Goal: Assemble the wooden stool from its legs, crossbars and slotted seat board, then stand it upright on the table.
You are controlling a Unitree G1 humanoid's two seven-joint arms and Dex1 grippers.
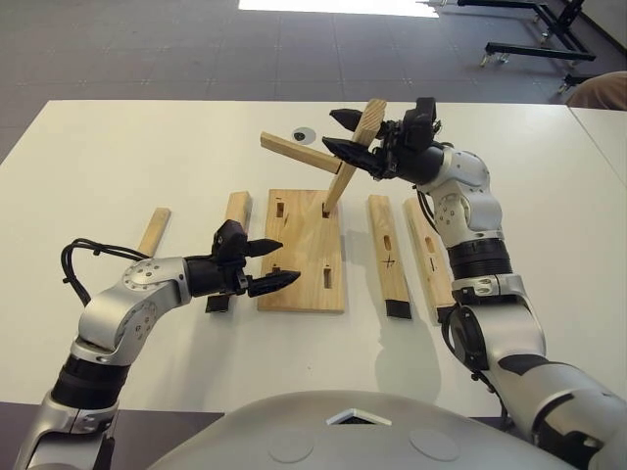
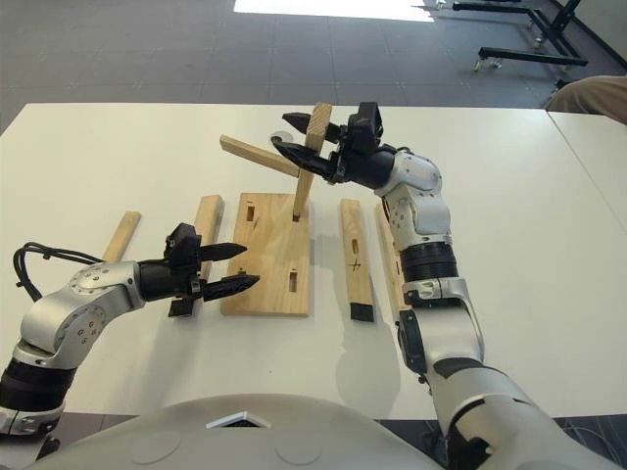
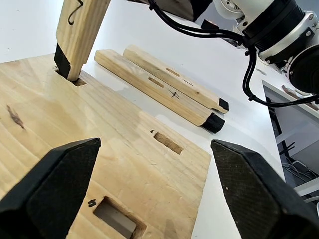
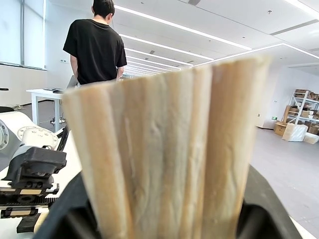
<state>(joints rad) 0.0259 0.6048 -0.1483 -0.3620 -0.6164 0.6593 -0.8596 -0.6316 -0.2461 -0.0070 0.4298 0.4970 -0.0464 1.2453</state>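
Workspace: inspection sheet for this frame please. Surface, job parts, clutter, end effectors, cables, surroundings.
Surface: white table, no spills seen.
Job's things: seat board lies flat; tilted leg has its foot in the far right slot, with a crossbar joined to it; inner leg and outer leg lie right of the board; inner piece and outer piece lie left of it.
Clutter: small dark disc beyond the board.
End effectors: right end effector shut on the tilted leg; left end effector open over the board's left edge.
Cables: black cable loop at the left arm; forearm cable on the right arm.
Surroundings: grey floor; black wheeled frame beyond the table.
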